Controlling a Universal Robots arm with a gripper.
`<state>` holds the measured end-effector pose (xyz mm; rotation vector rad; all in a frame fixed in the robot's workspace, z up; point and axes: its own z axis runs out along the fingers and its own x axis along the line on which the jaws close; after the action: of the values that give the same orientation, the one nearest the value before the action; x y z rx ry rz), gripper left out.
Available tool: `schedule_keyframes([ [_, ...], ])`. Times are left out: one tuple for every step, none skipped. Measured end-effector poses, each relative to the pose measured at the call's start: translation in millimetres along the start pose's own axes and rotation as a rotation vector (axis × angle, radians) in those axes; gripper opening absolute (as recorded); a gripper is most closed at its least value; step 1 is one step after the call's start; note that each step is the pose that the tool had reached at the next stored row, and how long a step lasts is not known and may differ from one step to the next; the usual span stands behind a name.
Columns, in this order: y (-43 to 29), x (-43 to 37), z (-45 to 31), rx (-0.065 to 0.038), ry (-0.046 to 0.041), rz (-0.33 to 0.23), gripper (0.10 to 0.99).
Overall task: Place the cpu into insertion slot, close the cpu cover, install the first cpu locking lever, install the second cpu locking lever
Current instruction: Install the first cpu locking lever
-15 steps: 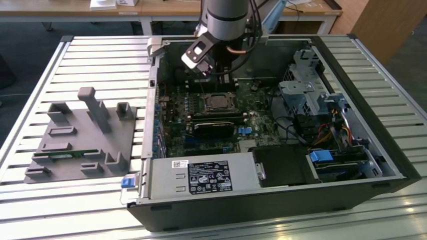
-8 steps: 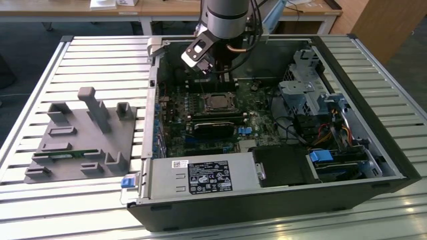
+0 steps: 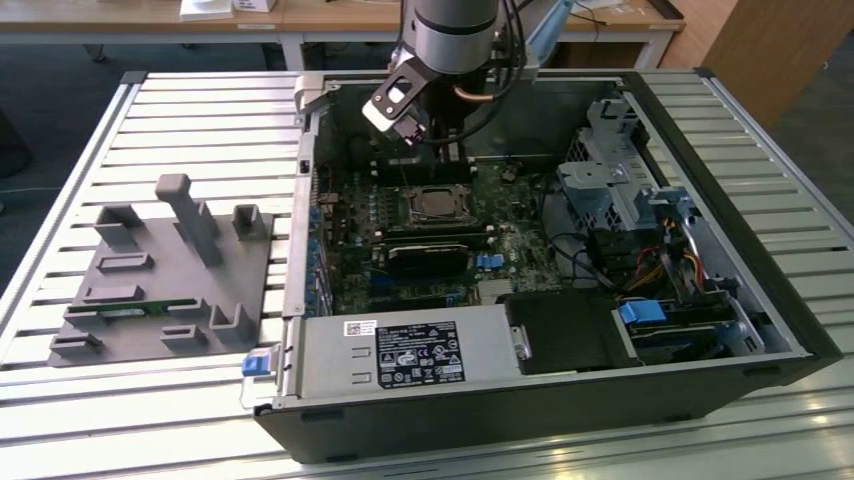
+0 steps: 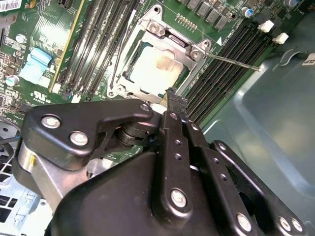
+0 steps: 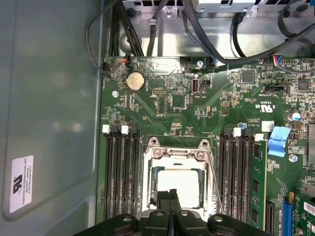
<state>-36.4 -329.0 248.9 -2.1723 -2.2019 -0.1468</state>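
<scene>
A slatted counter (image 3: 160,120) carries an open computer case (image 3: 711,130) lying on its side, with a grey moulded fixture (image 3: 160,270) beside it toward the exterior view's left. The arm (image 3: 454,30) comes down from above at the far side of the case, its wrist inside the walls, pointing at the green circuit board (image 5: 162,98).

The gripper (image 4: 173,96) hangs just above the near edge of the insertion slot (image 5: 149,167), which sits between two banks of long black memory slots (image 5: 120,172). Its jaws are pressed together with nothing between them, their tips apart from the metal below.

The cpu cover (image 5: 177,154) lies down flat on the slot, and the cpu (image 5: 179,179) sits inside, its pale top showing through the cover's window. In the second wrist view one thin locking lever (image 4: 231,61) juts out from the cover's corner across the memory slots, and another lever (image 4: 123,49) runs along the opposite side of the slot; whether either is latched I cannot tell.
</scene>
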Motion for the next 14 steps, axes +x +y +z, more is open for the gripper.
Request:
schedule_keyframes([
  [0.0, 0.1, -0.5, 0.000, 0.0000, 0.000, 0.106],
  [0.0, 0.1, -1.1, 0.000, 0.0000, 0.000, 0.106],
  [0.1, 0.2, -1.6, 0.000, 0.0000, 0.000, 0.106],
  [0.1, 0.2, -2.0, 0.000, 0.0001, 0.000, 0.106],
  [0.1, 0.2, -2.5, 0.000, 0.0000, 0.000, 0.106],
  [0.1, 0.3, -2.9, 0.000, 0.0000, 0.000, 0.106],
  [0.1, 0.3, -3.3, 0.000, 0.0001, 0.000, 0.106],
  [0.2, 0.4, -3.6, 0.000, 0.0002, 0.000, 0.106],
  [0.2, 0.4, -3.8, 0.000, 0.0003, 0.000, 0.106],
  [0.2, 0.4, -4.1, 0.000, 0.0002, 0.000, 0.106],
  [0.2, 0.4, -4.4, 0.000, 0.0001, 0.000, 0.106],
  [0.2, 0.5, -4.8, 0.000, -0.0001, 0.000, 0.106],
  [0.2, 0.5, -5.3, 0.000, -0.0001, 0.000, 0.106],
  [0.2, 0.6, -5.7, 0.000, 0.0000, 0.000, 0.106],
])
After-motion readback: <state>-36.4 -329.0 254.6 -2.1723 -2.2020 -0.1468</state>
